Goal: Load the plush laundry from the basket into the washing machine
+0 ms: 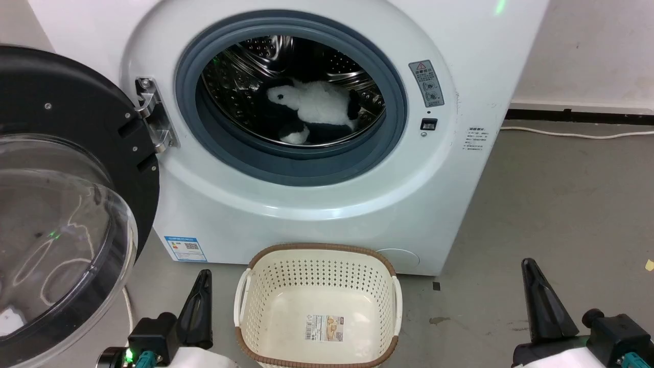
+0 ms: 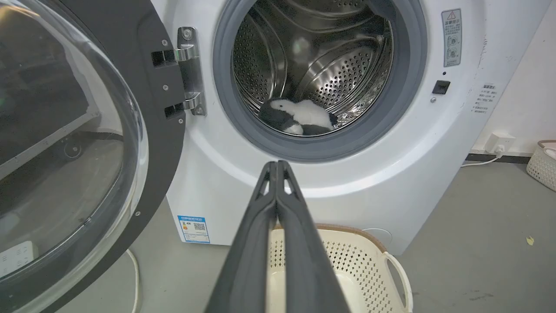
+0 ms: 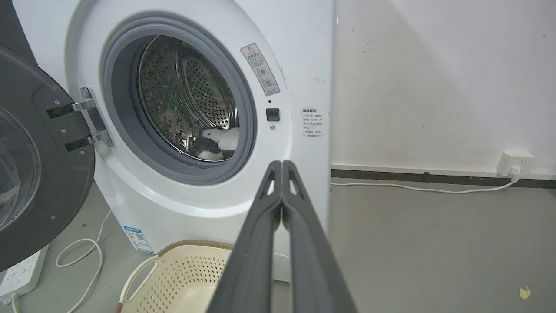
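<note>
The plush laundry [image 1: 319,110], a white and black panda toy, lies on the floor of the steel drum inside the washing machine [image 1: 327,204]; it also shows as the plush laundry [image 2: 299,116] and the plush laundry [image 3: 217,142] in the wrist views. The door [image 1: 56,179] hangs wide open at the left. The cream basket [image 1: 317,271] stands on the floor before the washer, holding nothing but its label. My left gripper [image 1: 204,276] is shut at the lower left, beside the basket. At the lower right my right gripper [image 1: 529,266] is shut too, holding nothing.
A white cable [image 3: 417,189] runs along the grey floor to a wall socket [image 3: 514,163] at the right. A power strip [image 3: 19,276] and looped cord lie under the open door. Another pale basket [image 2: 543,163] sits far right by the wall.
</note>
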